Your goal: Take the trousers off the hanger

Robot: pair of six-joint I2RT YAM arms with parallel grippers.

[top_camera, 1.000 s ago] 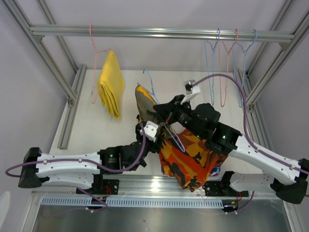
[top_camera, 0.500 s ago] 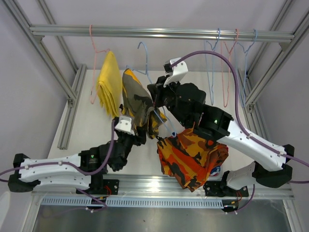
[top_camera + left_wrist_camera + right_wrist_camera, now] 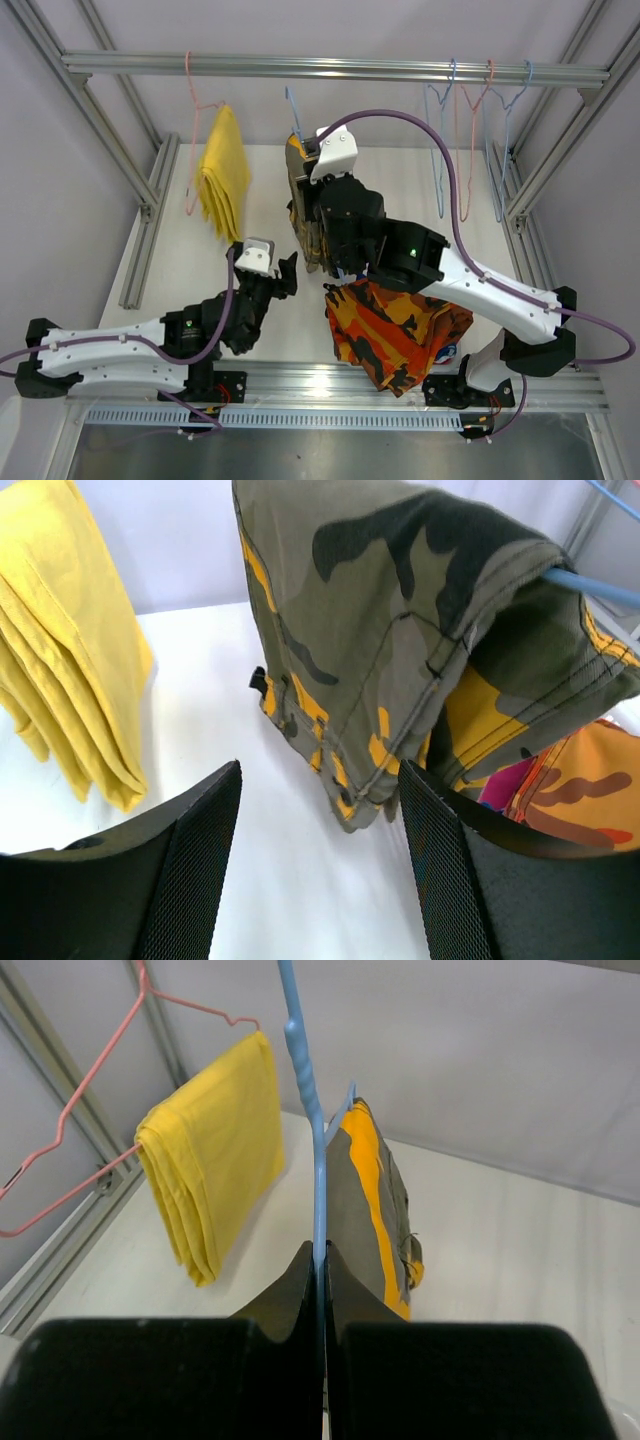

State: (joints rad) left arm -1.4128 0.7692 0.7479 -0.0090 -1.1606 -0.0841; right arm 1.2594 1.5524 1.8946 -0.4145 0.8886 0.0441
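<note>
The right gripper (image 3: 322, 1260) is clenched on the blue hanger (image 3: 308, 1110), which carries the olive camouflage trousers (image 3: 400, 630) folded over its bar, above the middle of the table (image 3: 170, 250). The left gripper (image 3: 320, 780) stands released just beside the hem. The cloth is likely soft, light and limp: grasp all hanging layers near the hem.
</note>
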